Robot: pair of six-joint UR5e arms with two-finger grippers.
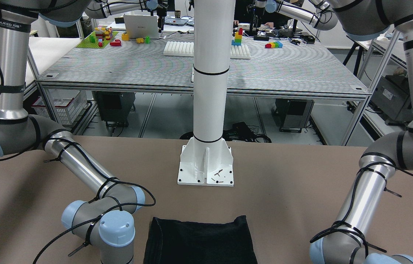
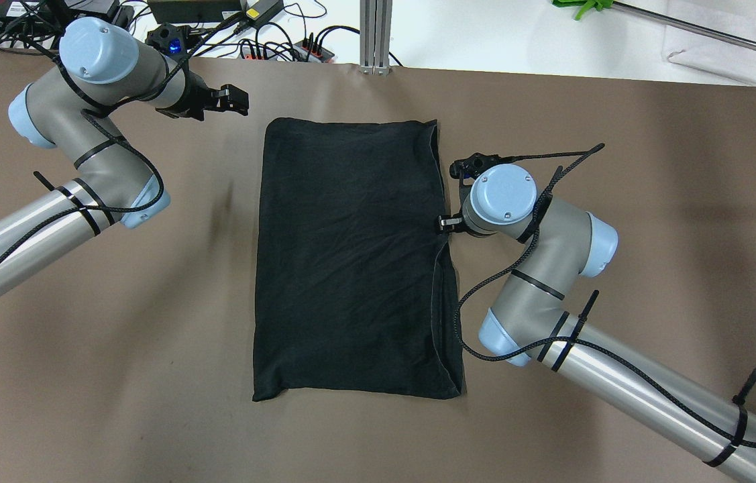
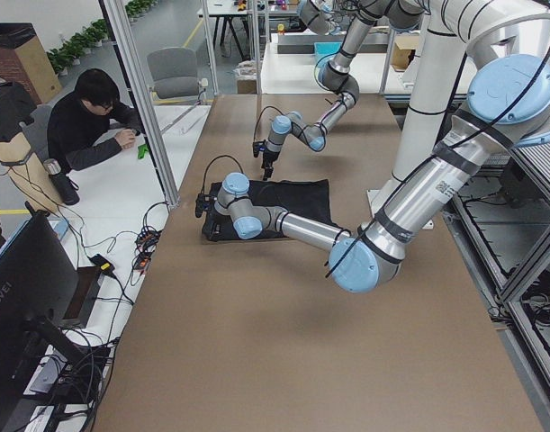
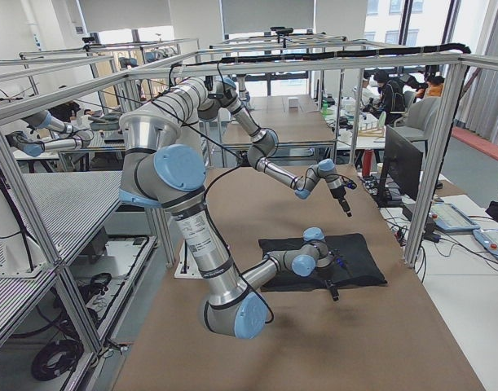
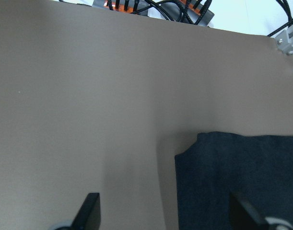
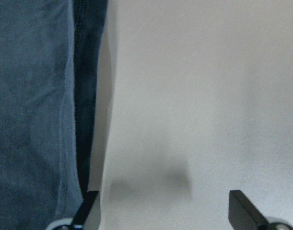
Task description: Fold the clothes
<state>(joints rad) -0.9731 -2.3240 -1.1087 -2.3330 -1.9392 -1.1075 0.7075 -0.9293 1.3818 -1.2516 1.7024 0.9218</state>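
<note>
Take the black garment (image 2: 351,261) as lying flat and fairly smooth in the middle of the desk (image 2: 116,322), a long rectangle with its right long side showing a doubled hem (image 6: 88,96). Note the right hand (image 2: 448,223) low at about mid-length of that side, released, with one fingertip (image 6: 88,203) just at the hem and the other over bare desk: beside the cloth, not around it. Before pinching, slide inward until the hem sits well between the fingers, and catch both layers, not the top one alone; otherwise expect the lower layer to drag and crease. Note the left hand (image 2: 238,102) released too, hovering over bare desk just off the far left corner (image 5: 200,140), apart from the fabric. Bring it onto an edge that matches the right hand's hold, so that the cloth rises evenly and not by one point. Judging by how things lie, likely a further fold ahead, with nothing gripped yet. Lift only enough to clear the desk, carry across in a low arc, lay edge on edge, and let go only once the fabric rests flat.
</note>
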